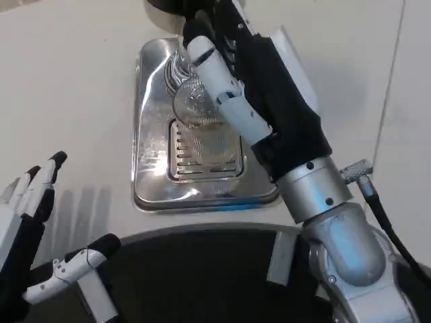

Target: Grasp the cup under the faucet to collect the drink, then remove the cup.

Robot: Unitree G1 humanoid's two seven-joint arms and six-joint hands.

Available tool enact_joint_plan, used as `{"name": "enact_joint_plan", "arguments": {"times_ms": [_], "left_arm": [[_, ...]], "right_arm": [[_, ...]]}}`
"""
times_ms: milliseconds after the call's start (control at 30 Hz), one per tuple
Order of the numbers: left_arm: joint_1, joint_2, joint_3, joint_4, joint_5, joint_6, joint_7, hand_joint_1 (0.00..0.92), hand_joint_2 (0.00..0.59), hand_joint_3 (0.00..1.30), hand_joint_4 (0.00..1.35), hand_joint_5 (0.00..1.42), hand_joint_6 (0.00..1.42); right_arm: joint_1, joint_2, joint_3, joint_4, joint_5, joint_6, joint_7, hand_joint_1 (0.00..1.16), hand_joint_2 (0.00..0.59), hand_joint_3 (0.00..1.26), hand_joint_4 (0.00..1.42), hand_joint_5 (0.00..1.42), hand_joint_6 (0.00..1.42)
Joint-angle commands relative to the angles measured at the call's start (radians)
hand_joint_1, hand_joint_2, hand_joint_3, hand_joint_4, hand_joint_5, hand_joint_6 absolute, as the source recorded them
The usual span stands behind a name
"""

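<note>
Silver forearms are gleaming; the right hand [252, 87] is showing white fingers, a black palm cover, and a black cable [390, 232] trailing off.

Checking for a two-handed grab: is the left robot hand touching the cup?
No, the left robot hand hangs open over the table, apart from the cup on the drip tray.

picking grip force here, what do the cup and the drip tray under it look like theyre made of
Cup: looks like clear glass or hard clear plastic, glossy; the tray's slots show through it, and its wall seems faceted. I cannot tell which.
Drip tray: looks like polished metal, probably stainless steel, with mirror-like reflections and a slotted grate.
The right hand is not gripping the cup.
</note>
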Motion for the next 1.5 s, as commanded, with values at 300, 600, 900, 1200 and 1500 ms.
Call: {"name": "enact_joint_plan", "arguments": {"times_ms": [300,600,900,1200,1500], "left_arm": [[-0.004,0.019,0.023,0.062,-0.044,-0.044,0.006,0.000,0.103,0.00,0.00,0.00,0.00],[-0.011,0.032,0.029,0.105,-0.063,-0.079,0.006,0.000,0.103,0.00,0.00,0.00,0.00],[-0.014,0.045,0.022,0.115,-0.038,-0.100,0.020,0.000,0.065,0.00,0.00,0.00,0.00],[-0.024,0.034,0.015,0.121,-0.020,-0.101,0.034,0.000,0.058,0.00,0.00,0.00,0.00],[-0.047,0.025,-0.005,0.130,0.009,-0.107,0.073,0.000,0.051,0.00,0.00,0.00,0.01]], "right_arm": [[-0.100,0.003,0.031,0.059,0.001,0.073,0.046,0.19,0.582,0.00,0.00,0.00,0.00],[-0.129,-0.027,0.099,0.007,-0.066,0.182,0.075,0.13,0.582,0.00,0.00,0.00,0.00],[-0.169,-0.071,0.151,-0.081,-0.178,0.344,0.117,0.07,0.574,0.00,0.00,0.00,0.00],[-0.242,-0.135,0.275,-0.179,-0.435,0.543,0.234,0.00,0.541,0.00,0.00,0.00,0.00],[-0.321,-0.170,0.386,-0.214,-0.760,0.596,0.386,0.00,0.546,0.00,0.00,0.00,0.00]]}}
